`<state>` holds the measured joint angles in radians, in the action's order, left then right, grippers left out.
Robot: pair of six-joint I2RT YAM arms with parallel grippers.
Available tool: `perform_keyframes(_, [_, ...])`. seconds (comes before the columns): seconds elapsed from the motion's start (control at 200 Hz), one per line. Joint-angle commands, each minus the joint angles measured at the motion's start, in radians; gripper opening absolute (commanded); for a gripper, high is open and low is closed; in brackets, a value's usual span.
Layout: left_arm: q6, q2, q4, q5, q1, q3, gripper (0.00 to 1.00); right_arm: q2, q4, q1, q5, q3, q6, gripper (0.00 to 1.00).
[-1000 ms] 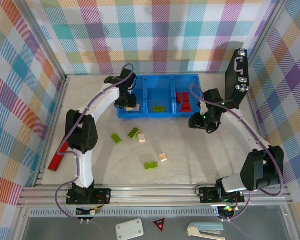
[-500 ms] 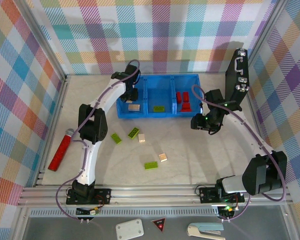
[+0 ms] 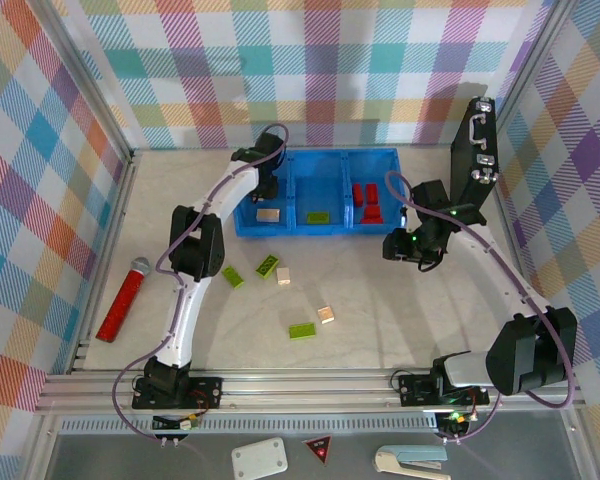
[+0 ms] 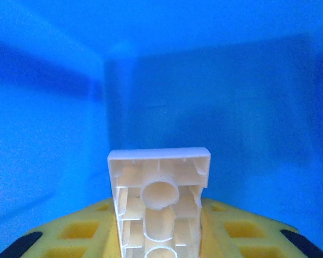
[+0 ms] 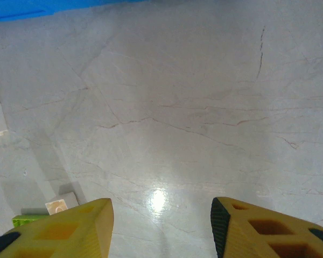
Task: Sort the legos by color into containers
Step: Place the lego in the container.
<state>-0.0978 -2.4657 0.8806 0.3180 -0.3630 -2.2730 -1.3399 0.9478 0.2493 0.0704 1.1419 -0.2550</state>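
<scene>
From where I stand, no word, number or brand can be read. A small triangular sign (image 3: 318, 450) with a red face lies on the grey ledge (image 3: 540, 450) in front of the arms' bases, but its mark is too small to make out. The beige brick (image 4: 159, 207) between the left jaws shows only bare moulded ribs and a tube on its underside, without legible lettering.

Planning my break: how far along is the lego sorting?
Done: red legos, one green lego and one tan lego sit in separate blue tray compartments. In hand: left gripper holds a tan brick inside the tray. Left: three green legos and two tan legos on the table.
</scene>
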Motion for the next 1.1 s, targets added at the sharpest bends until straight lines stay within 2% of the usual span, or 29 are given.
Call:
perform_keyframes(0.0, [0.018, -0.025, -0.017, 0.036, 0.006, -0.034, 0.37, 0.019, 0.010, 0.004, -0.003, -0.018, -0.014, 0.52])
perform_keyframes(0.31, [0.008, -0.066, -0.025, 0.035, 0.007, -0.035, 0.39, 0.022, 0.002, 0.004, 0.002, -0.019, -0.011, 0.52])
perform_keyframes(0.475, [0.000, -0.058, -0.023, 0.033, 0.007, -0.036, 0.44, 0.021, 0.005, 0.004, 0.009, -0.011, -0.010, 0.52])
perform_keyframes(0.835, [-0.013, 0.021, 0.009, 0.003, 0.007, -0.033, 0.47, 0.049, 0.024, 0.005, 0.021, 0.005, -0.021, 0.52])
perform_keyframes(1.1, [-0.013, 0.115, 0.024, -0.059, 0.007, 0.018, 0.48, 0.070, 0.029, 0.005, 0.065, -0.002, -0.044, 0.51])
